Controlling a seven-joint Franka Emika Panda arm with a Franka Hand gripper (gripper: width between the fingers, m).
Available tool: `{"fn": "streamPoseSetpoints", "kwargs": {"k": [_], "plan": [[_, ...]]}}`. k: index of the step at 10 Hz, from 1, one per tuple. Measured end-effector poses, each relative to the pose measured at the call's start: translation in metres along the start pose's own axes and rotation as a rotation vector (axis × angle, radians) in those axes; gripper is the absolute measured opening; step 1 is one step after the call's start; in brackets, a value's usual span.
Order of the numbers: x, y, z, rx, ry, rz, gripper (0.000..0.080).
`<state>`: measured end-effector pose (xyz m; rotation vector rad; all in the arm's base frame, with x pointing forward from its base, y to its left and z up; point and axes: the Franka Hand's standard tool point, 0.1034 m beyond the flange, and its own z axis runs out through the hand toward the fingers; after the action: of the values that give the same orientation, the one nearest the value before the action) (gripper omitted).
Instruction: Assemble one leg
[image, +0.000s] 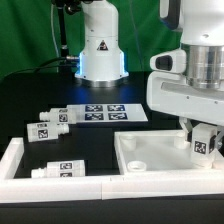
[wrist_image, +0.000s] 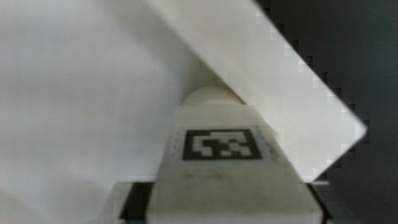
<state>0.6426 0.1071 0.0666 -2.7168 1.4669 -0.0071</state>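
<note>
My gripper (image: 203, 150) is shut on one leg (image: 204, 143), a stubby white peg with a black-and-white tag. It holds the leg upright over the corner of the large white square panel (image: 148, 158) on the exterior view's right. In the wrist view the leg (wrist_image: 221, 140) stands between the dark fingers (wrist_image: 139, 200), its rounded tip against the panel's surface (wrist_image: 89, 100) near the panel's edge. Whether the tip sits in a hole is hidden. Three more legs lie on the table: two together (image: 45, 127) (image: 64, 115) and one (image: 58, 170) at the front on the exterior view's left.
The marker board (image: 104, 112) lies behind the panel, in front of the robot's base (image: 100, 55). A low white wall (image: 14, 160) runs along the front and the exterior view's left side of the table.
</note>
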Motion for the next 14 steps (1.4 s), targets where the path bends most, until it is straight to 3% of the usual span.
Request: {"fn": "streamPoseSetpoints", "kwargs": {"k": [3,5,7,8,9,14], "plan": [[-0.0010,-0.0006,0.0001,0.003,-0.021,0.443,0.0285],[-0.0010,-0.0003,0.0003,0.003,-0.020,0.469,0.0290],[-0.0039,0.0001,-0.0023,-0.010,-0.021,0.145,0.0290],[-0.0004,-0.0008,-0.0040,-0.002,-0.021,-0.079,0.0517],[-0.0012,-0.0023,-0.0047,0.005,-0.026,-0.237,0.0614],[-0.0010,-0.0019,-0.0043,-0.001,-0.018,-0.563,0.0649]]}}
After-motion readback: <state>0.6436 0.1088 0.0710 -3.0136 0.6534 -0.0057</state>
